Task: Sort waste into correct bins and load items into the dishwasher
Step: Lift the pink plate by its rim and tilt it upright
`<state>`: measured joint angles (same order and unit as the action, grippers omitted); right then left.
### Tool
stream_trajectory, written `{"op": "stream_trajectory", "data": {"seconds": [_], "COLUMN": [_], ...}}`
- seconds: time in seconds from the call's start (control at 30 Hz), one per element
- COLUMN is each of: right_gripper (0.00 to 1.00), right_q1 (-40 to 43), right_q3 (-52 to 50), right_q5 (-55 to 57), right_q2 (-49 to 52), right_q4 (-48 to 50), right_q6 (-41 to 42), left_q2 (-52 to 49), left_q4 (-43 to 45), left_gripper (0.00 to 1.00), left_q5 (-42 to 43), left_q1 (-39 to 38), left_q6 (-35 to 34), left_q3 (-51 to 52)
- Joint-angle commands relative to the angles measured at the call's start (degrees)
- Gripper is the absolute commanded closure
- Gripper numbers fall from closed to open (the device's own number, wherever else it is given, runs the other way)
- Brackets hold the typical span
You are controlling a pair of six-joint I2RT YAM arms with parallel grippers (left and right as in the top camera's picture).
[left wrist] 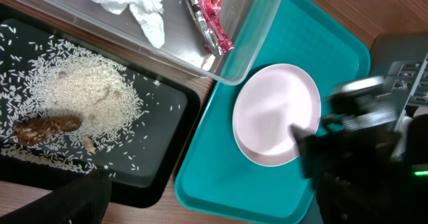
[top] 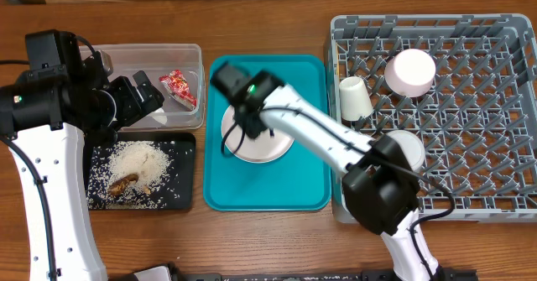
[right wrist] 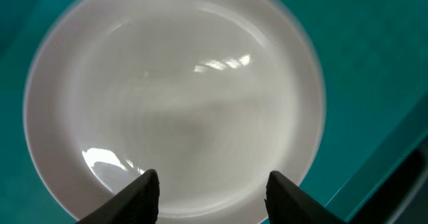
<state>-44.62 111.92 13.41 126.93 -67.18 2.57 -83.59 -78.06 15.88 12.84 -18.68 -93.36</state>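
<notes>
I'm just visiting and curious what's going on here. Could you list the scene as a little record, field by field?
Teal tray: one white plate
Right jaws: open, over the plate
Left jaws: open, over the clear tub
Clear tub: napkin, red wrapper
Black tray: rice, brown scrap
Grey rack: cup, bowl

Wooden table (top: 268, 0) fills the whole view, warm brown, grain running side to side. Bare wood shows above the teal tray (top: 252, 184) and below it, where a dark strip (top: 294, 276) lines the edge.
</notes>
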Motion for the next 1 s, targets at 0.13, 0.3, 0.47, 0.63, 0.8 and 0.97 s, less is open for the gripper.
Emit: {"op": "stream_trajectory", "data": {"seconds": [0.13,0.3,0.47,0.63,0.8,0.97], "right_gripper": [0.64,0.75,0.67,0.63,0.62,0.62], "right_q1": [9.38,13.97,15.04,15.02,15.02,15.02], "right_q3": [3.78,3.41,2.67,1.97,-1.53,-5.11], "right_q5": [-8.96,-17.68,-18.03,-18.01,-17.55,-17.57], "right_q2": [-0.48,1.62,3.76,5.73,5.86,5.86], "right_q4": [-1.11,-1.03,-0.63,-0.28,3.06,4.09], "right_q6": [6.49,6.49,6.47,6.49,6.47,6.47], "left_q2": [0.35,0.35,0.35,0.35,0.35,0.35], "left_q4": [0.09,0.09,0.09,0.09,0.09,0.09], "left_gripper": [0.0,0.0,0.0,0.0,0.0,0.0], "left_q5": [0.44,0.44,0.44,0.44,0.44,0.44], "left_q1": [-0.15,-0.15,-0.15,-0.15,-0.15,-0.15], "left_q6": [-0.17,-0.17,-0.17,-0.17,-0.17,-0.17], "left_q3": [-0.55,-0.55,-0.55,-0.55,-0.55,-0.55]}}
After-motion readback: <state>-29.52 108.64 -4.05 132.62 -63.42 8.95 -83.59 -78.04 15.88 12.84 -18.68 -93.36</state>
